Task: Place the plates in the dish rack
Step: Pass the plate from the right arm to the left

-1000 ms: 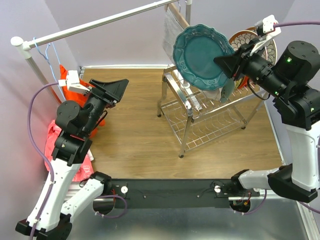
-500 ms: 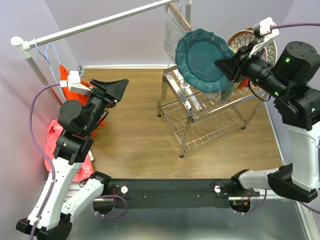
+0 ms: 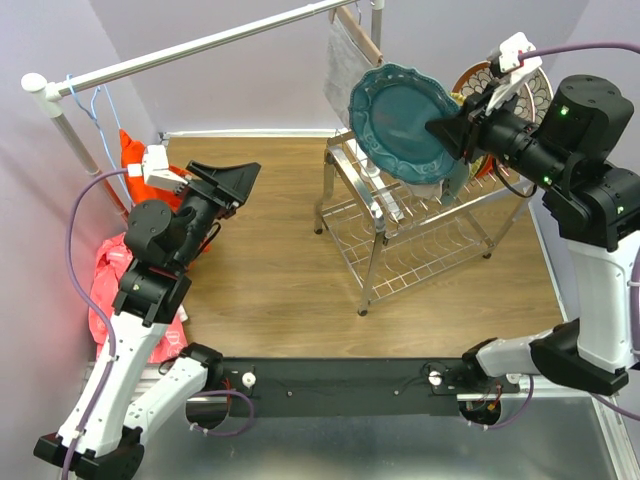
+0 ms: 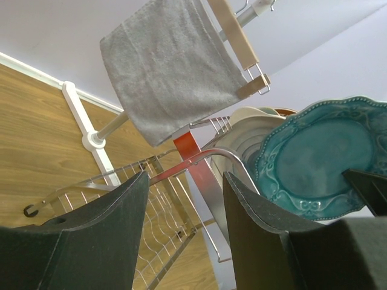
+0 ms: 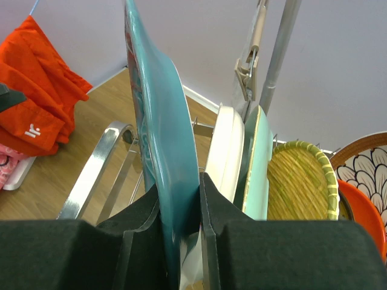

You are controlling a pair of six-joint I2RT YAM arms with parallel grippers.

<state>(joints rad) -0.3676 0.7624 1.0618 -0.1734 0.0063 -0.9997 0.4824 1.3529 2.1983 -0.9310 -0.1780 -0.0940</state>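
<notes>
Right wrist view: right gripper (image 5: 179, 202) clamps teal plate (image 5: 160, 121) edge-on; lower it upright between free dish rack (image 5: 91, 175) prongs. Left gripper (image 4: 184, 178) stands open.

left arm (image 3: 150, 290) comes up from its base at the bottom left, bends at the elbow, and the wrist tilts up and to the right. left end effector (image 3: 236, 178) just hangs in the air, its two black fingers (image 4: 103, 229) spread apart with nothing between them. right arm (image 3: 600, 280) stands tall on the right, lower link near vertical, forearm reaching up and left. right end effector (image 3: 437, 128) points left and is pinched on the rim of the teal plate (image 3: 398, 118), one finger on each face, plate held up on edge.
</notes>
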